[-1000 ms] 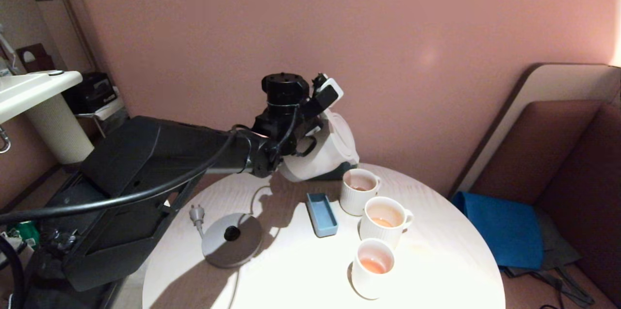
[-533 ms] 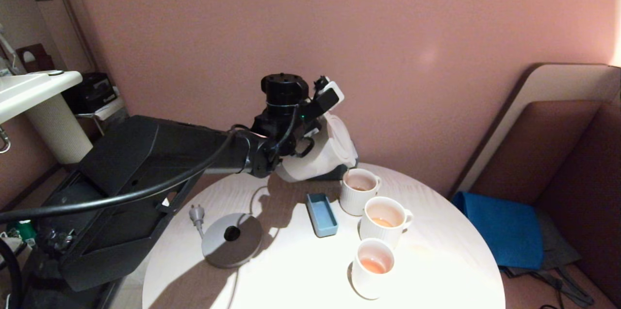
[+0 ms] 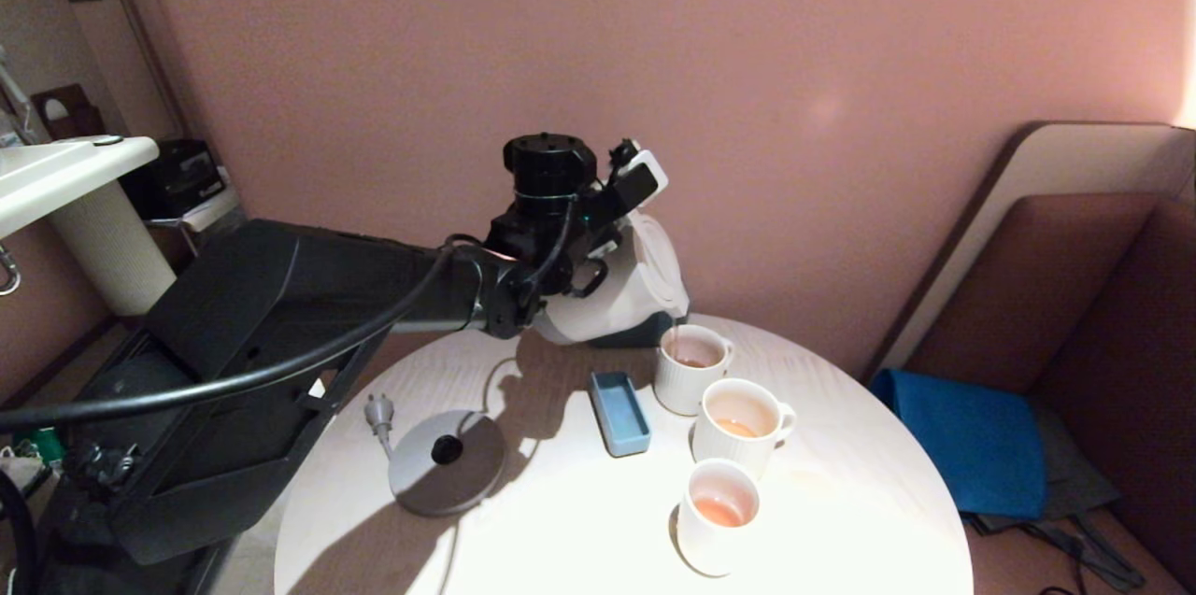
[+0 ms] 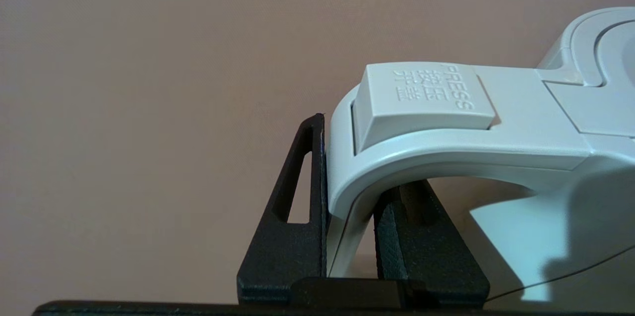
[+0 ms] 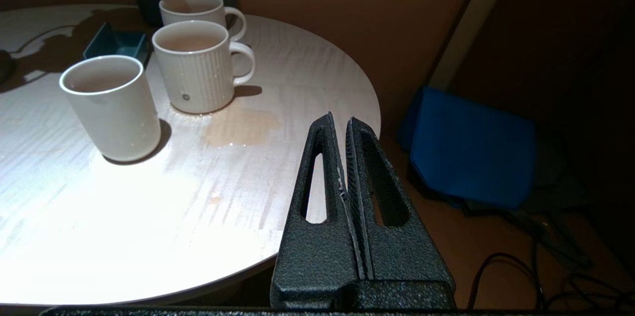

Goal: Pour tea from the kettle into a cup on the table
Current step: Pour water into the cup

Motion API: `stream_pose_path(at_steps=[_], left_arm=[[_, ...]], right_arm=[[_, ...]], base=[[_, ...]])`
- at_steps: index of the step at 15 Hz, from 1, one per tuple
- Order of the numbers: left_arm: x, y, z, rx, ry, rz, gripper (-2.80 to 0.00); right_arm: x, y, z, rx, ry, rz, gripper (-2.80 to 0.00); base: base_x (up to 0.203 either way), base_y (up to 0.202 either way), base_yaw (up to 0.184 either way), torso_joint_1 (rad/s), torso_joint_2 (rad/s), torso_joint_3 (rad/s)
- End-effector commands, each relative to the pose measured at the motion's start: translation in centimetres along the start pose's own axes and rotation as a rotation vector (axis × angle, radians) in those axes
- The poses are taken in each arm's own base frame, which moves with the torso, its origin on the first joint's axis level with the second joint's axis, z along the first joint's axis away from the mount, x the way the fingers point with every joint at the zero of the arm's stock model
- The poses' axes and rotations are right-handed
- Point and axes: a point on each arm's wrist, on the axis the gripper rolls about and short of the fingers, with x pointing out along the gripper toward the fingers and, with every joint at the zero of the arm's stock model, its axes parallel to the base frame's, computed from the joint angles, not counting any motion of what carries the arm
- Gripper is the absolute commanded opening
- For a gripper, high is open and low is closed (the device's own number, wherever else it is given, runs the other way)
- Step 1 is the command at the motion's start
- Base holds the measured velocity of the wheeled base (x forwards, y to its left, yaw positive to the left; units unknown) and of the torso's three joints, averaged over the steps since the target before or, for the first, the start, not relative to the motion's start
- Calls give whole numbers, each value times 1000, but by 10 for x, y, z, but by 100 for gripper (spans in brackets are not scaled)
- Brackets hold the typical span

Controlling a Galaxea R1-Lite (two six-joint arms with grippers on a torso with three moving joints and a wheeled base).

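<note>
Item: kettle [image 3: 624, 296], tilted, held off the table [image 3: 841, 483] by our left gripper [image 4: 349, 236], whose jaws pinch the loop handle [image 4: 446, 142] from both sides. Spout over the far cup [image 3: 691, 367]; a thin stream of tea [image 3: 675, 338] falls into it.

Item: middle cup [image 3: 743, 425] and near cup [image 3: 718, 515], each with a little tea in the bottom, in a row with the far cup.

Item: blue tray [image 3: 620, 412], just beside the far cup. Grey base [image 3: 447, 462] with cord and plug, well apart to the left.

Item: right gripper [image 5: 345, 157], parked off the table's right edge, jaws pressed together on nothing.

Item: a wet patch [image 5: 240, 127] on the table beside the middle cup.

Risks, as we judge them: more tilt could widen the stream past the rim onto the tray; a drift right could splash the middle cup; the lid button [image 4: 421, 97] sits just beside our jaws, and a slip could press it.

Room: wall close behind the kettle; open table to the left toward the base; cups crowd the right.
</note>
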Motion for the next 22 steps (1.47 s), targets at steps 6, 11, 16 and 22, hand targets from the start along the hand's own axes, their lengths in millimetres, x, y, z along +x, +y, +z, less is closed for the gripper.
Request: stream_pose_path(at_steps=[6, 11, 16, 22], left_arm=[[0, 4, 7, 22, -1, -4, -280], [0, 1, 6, 39, 0, -10, -280], [0, -1, 8, 50, -4, -15, -280], [-1, -2, 9, 63, -6, -15, -280]], right_arm=[[0, 0, 0, -1, 1, 1, -280], [0, 0, 0, -1, 1, 1, -280], [0, 0, 0, -1, 1, 0, -280], [0, 0, 0, -1, 1, 1, -280]], base=[[0, 0, 0, 0, 0, 0], [0, 0, 0, 0, 0, 0], [0, 0, 0, 0, 0, 0], [0, 0, 0, 0, 0, 0]])
